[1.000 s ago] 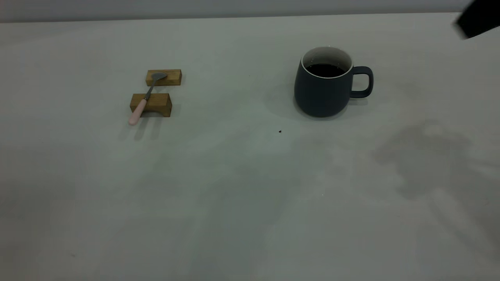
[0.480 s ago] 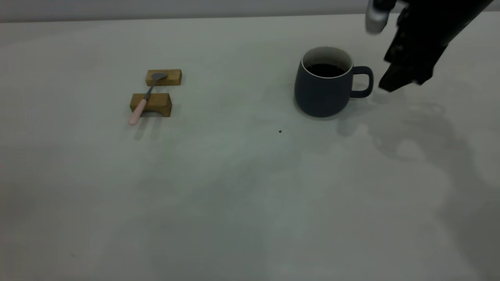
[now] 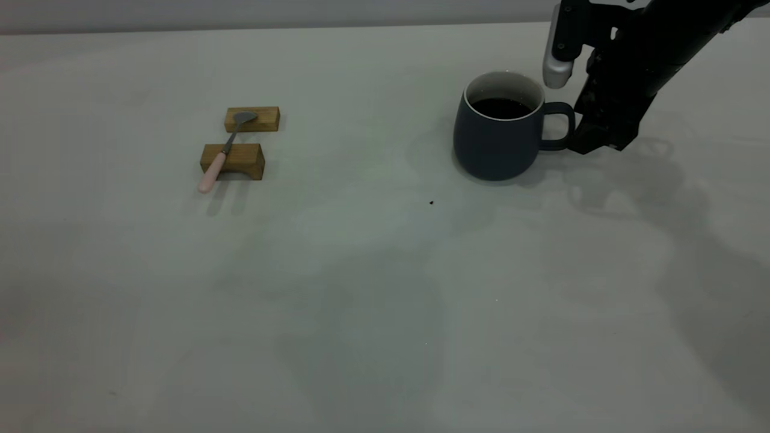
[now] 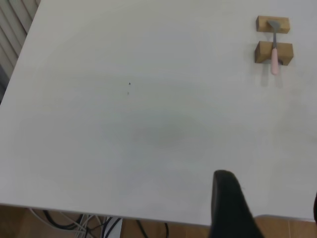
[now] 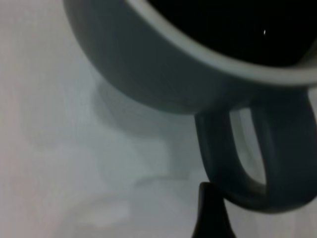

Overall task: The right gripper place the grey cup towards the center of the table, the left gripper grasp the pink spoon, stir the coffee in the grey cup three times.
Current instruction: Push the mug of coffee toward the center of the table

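Your right gripper (image 3: pixel 592 141) is down right beside the grey cup's (image 3: pixel 496 141) handle, its fingers are spread, and the cup sits on the table (image 3: pixel 373 300) toward its right side, full of coffee (image 3: pixel 500 108).

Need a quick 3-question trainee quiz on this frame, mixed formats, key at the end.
1. True or false: the pink spoon lies across two wooden blocks.
2. Multiple choice: the right gripper is (A) above the spoon, (B) beside the handle of the grey cup, (C) out of view.
3. Fill in: the cup holds dark ____.

Key:
1. True; its bowl rests on the far block, its handle on the near one.
2. B.
3. Coffee.

The left gripper is far from the spoon, near the table edge.
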